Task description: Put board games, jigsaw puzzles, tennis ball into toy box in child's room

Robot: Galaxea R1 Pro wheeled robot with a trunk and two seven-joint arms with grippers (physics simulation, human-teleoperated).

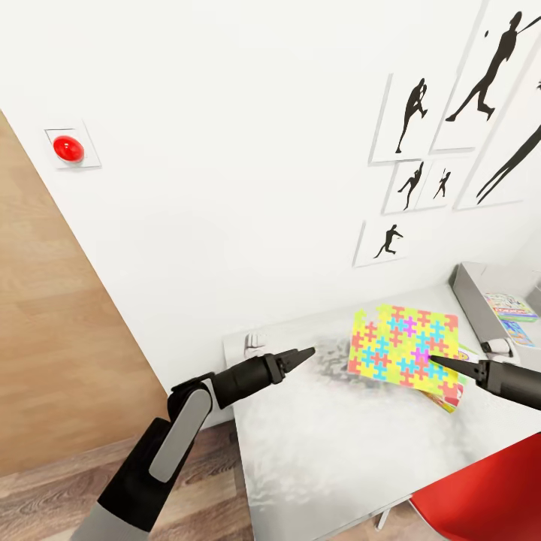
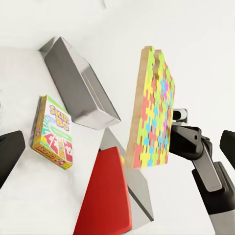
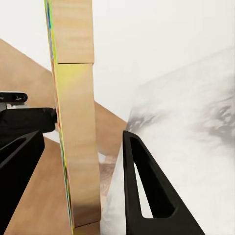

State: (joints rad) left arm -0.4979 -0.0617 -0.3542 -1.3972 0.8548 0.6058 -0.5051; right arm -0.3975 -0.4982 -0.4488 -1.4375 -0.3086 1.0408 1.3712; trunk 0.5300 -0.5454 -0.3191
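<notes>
A jigsaw puzzle (image 1: 402,344) of bright interlocking pieces hangs tilted above the table (image 1: 338,443), with my right gripper (image 1: 434,361) shut on its right edge. The right wrist view has the puzzle's wooden edge (image 3: 76,147) standing between the two fingers. Under it lies the Skip-Bo board game (image 1: 451,400), flat on the tabletop in the left wrist view (image 2: 53,133). The grey toy box (image 1: 472,289) stands at the table's far right with a printed game box (image 1: 512,308) inside. My left gripper (image 1: 304,353) hovers open over the table, left of the puzzle, holding nothing.
A red chair (image 1: 481,496) sits at the table's near right corner. The white wall with black silhouette pictures (image 1: 417,113) runs behind the table. Wood floor (image 1: 52,376) lies to the left, and a red button (image 1: 68,148) is on the wall.
</notes>
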